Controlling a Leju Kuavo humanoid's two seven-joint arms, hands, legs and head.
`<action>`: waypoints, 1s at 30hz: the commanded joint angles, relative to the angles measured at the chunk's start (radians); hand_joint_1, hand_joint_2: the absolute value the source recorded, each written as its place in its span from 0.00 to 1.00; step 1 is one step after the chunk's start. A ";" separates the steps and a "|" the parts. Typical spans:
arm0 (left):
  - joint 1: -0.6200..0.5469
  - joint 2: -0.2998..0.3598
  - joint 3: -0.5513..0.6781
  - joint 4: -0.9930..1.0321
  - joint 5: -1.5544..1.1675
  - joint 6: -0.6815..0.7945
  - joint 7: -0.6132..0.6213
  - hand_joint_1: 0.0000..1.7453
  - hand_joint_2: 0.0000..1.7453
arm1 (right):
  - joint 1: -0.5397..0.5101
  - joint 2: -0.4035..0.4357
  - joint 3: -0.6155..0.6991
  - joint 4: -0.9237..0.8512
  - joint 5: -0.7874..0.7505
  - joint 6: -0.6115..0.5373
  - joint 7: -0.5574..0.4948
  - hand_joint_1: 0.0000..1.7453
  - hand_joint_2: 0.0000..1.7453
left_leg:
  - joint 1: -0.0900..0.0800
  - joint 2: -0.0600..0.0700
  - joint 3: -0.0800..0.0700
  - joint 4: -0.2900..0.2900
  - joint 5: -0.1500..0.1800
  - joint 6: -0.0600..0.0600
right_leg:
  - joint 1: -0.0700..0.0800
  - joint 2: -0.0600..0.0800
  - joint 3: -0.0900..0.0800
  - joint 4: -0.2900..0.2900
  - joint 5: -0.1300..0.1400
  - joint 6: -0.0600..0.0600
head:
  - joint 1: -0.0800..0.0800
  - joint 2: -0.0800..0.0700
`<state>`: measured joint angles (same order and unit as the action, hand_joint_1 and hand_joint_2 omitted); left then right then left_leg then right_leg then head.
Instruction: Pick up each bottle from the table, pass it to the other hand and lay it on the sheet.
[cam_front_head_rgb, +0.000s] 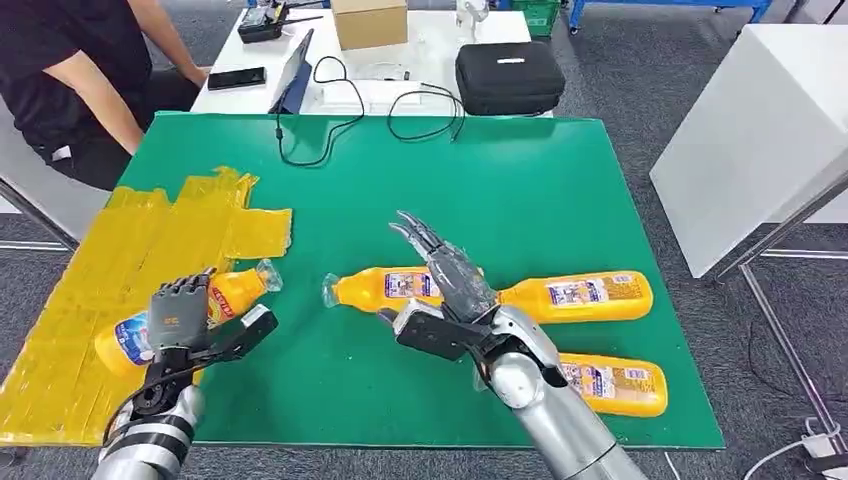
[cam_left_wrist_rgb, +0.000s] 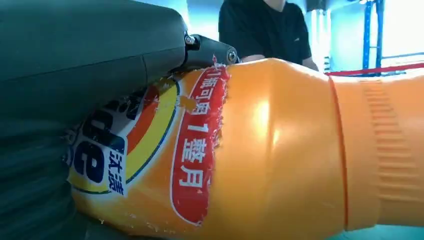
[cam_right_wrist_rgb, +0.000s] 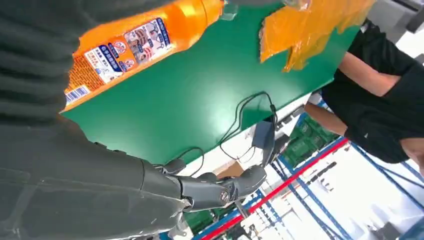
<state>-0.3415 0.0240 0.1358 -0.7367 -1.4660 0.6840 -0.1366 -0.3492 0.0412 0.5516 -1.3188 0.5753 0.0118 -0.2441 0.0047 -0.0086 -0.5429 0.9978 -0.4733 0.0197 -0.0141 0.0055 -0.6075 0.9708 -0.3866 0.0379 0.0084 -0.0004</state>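
A bottle (cam_front_head_rgb: 190, 318) is held at lower left above the yellow sheet (cam_front_head_rgb: 150, 240), my left hand (cam_front_head_rgb: 185, 320) wrapped over its middle. It may roll once released, being round. My right hand (cam_front_head_rgb: 445, 285) hovers spread, holding nothing, above the next bottle (cam_front_head_rgb: 385, 288) at centre frame.

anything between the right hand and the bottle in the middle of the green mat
Nothing visible does. The right hand hovers open directly over the middle bottle, fingers spread above its body. The two other bottles lie off to the right, clear of it.
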 joint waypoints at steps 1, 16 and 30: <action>-0.054 0.025 0.019 0.167 0.003 -0.014 -0.001 1.00 1.00 | -0.046 -0.026 0.034 0.071 -0.003 0.009 -0.002 0.00 1.00 | 0.001 0.003 0.004 -0.001 -0.001 -0.001 | 0.001 0.002 0.003 -0.001 0.000 -0.002 | 0.000 0.000; -0.065 0.027 0.015 0.194 0.008 -0.017 -0.020 0.00 0.00 | -0.101 -0.021 0.055 0.159 0.010 0.018 0.022 0.00 1.00 | 0.000 0.003 0.006 -0.001 0.002 -0.004 | 0.001 0.002 0.005 0.000 0.001 -0.001 | 0.000 0.000; -0.046 0.006 0.033 0.109 0.133 -0.007 -0.123 0.00 0.00 | -0.136 -0.007 0.062 0.247 0.044 0.008 0.041 0.00 1.00 | 0.001 0.001 0.006 0.000 0.002 -0.003 | 0.001 0.001 0.005 0.001 0.000 -0.002 | 0.000 0.000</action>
<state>-0.3858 0.0481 0.1465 -0.6275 -1.3530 0.6821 -0.2491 -0.4256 0.0317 0.5776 -1.1848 0.6142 0.0256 -0.2068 0.0047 -0.0094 -0.5393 0.9978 -0.4702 0.0172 -0.0141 0.0055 -0.6039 0.9724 -0.3864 0.0377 0.0084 -0.0004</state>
